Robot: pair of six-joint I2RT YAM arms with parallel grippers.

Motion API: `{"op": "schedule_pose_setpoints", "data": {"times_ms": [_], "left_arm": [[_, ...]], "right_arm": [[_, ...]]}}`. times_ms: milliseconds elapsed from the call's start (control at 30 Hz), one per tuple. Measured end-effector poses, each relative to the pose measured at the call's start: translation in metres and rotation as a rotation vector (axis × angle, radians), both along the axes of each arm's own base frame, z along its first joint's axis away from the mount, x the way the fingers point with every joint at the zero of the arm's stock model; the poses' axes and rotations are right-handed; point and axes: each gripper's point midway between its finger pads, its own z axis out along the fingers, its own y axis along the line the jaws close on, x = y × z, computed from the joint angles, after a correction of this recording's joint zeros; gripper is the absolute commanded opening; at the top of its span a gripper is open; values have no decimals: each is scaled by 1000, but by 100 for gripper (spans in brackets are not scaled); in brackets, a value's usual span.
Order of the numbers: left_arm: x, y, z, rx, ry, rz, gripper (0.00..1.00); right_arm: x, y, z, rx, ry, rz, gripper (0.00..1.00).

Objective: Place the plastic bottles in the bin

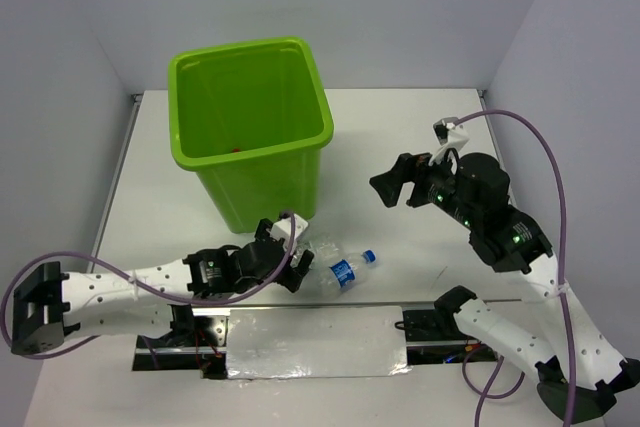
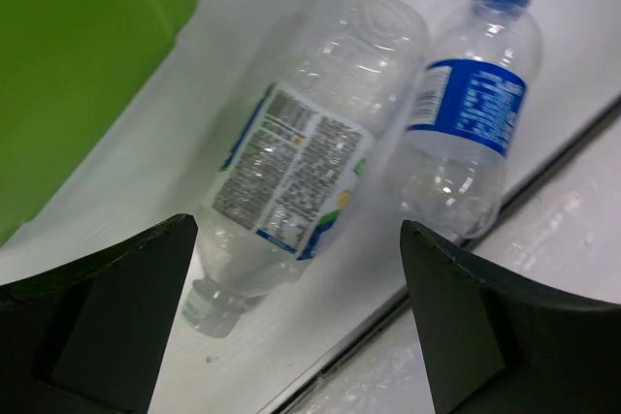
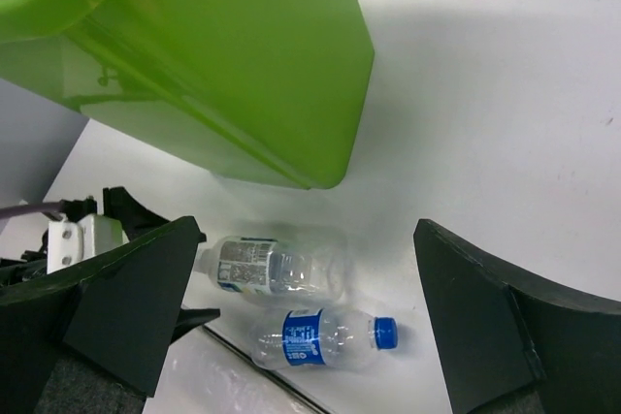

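Plastic bottles (image 1: 345, 270) lay on their sides on the white tabletop (image 1: 420, 137), just in front of the lime-green bin (image 1: 265, 192) and beside the silver panel (image 1: 310, 342) at the near edge. 2 were in view, a white-labelled bottle (image 2: 296, 157) close against a blue-capped bottle (image 2: 471, 109).

The left hand (image 1: 299, 267) hung low at the white-labelled one, jaws spread fully wide and holding nothing. The right hand (image 1: 390, 177), equally wide and empty, hovered well apart to the right.

The likeliest trouble lay in the round, thin plastic. A closing finger could roll the target away or shove its neighbour against the panel's raised edge, and an off-centre squeeze could squirt the bottle free. The bin's wall stood just beside the left hand, so a careless swing might knock it. Any lift would also have to clear the tall rolled rim.

Open tabletop stretched to the right of the bin and under the right arm. Grey walls closed in the far and side edges.
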Motion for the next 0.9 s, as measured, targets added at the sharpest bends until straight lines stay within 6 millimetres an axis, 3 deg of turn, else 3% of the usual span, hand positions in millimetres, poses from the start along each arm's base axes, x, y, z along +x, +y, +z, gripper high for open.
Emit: {"op": "schedule_pose_setpoints", "data": {"times_ms": [133,300,400,600,900], "left_arm": [[-8,-8,-5,-22,23,-67,99],[-9,-19,-29,26,68,-92,99],[2,-37,-29,30,64,-78,99],[18,-69,-30,47,59,-67,99],[16,-74,-23,23,70,-84,99]], "right_arm": [[0,-1,-2,-4,5,-4,100],[-1,-4,-14,-7,18,-17,100],[-5,-7,-24,-14,30,-26,100],[-10,-14,-17,0,-2,-42,100],[-9,-21,-28,-15,6,-81,100]]}}
